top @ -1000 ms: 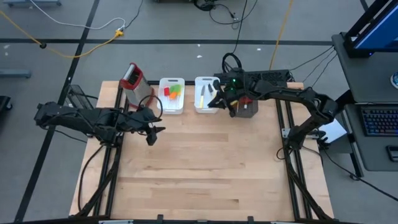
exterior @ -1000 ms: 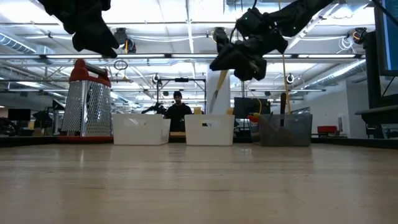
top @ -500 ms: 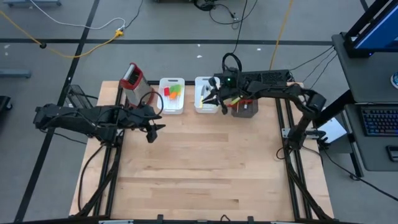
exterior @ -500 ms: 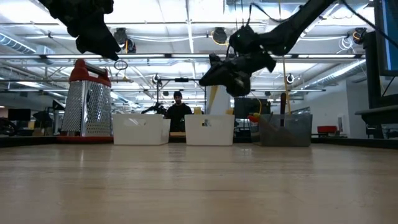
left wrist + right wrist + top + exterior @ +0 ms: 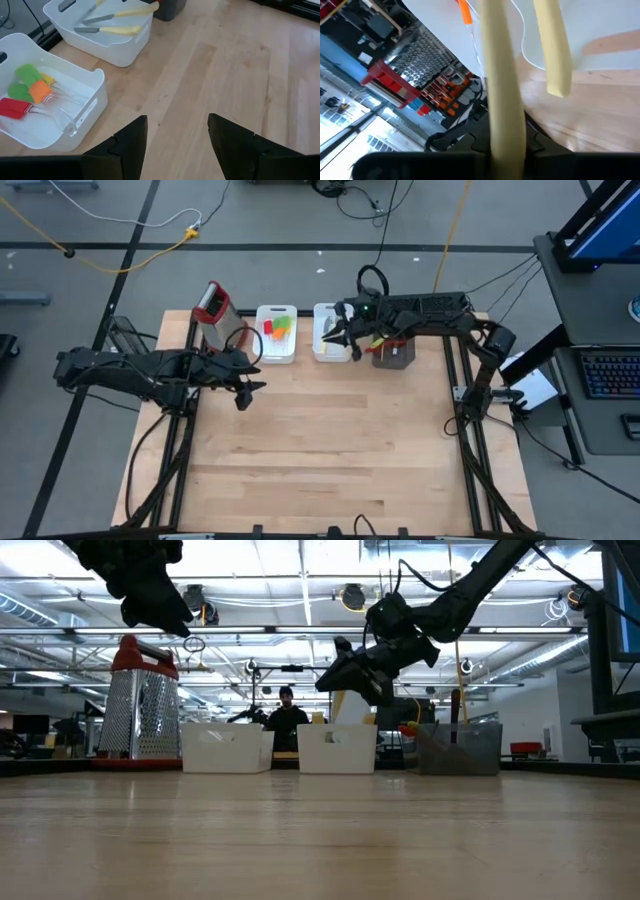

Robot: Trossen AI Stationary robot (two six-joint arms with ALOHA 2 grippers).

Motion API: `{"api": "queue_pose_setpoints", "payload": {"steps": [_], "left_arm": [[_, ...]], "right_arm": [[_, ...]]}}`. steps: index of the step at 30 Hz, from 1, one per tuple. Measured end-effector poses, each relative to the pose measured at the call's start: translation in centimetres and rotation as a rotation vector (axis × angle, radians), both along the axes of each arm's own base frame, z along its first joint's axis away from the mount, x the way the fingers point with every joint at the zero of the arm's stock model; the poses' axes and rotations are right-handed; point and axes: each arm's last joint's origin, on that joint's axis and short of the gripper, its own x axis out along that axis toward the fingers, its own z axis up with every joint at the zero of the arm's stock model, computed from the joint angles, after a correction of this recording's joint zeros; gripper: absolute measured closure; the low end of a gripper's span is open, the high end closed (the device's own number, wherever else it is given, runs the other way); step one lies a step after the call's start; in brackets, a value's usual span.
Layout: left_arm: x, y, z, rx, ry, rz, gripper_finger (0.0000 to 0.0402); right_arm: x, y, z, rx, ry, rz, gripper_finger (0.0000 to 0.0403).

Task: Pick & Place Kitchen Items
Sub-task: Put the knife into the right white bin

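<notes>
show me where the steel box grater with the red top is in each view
High view: box grater at the table's far left, beside the left white bin.
Low view: grater stands upright at left, next to that white bin.
Left wrist view: not in it.
Right wrist view: grater shows tilted, in the background.
Shared landmark: the white bin beside it.

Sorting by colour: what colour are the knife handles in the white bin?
Cream-yellow handles, clearest in the left wrist view.

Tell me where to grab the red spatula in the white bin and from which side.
Grip the red spatula by its clear handle, not the soft red head. It lies flat among other spatulas in the white rectangular bin, walled all round, so probably come straight down from above, jaws across the handle.
</notes>
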Motion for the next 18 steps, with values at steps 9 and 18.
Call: {"api": "queue_pose_setpoints", "payload": {"steps": [9,18], "left_arm": [[0.0,0.0,0.0,0.0,0.0,0.0,0.0188],[0.0,0.0,0.0,-0.003,-0.001,0.003,0.0188]], "right_arm": [[-0.24,-0.38,0.0,0.0,0.0,-0.01,0.0328],[0.37,0.07,0.73,-0.043,-0.07,0.006,0.0319]]}}
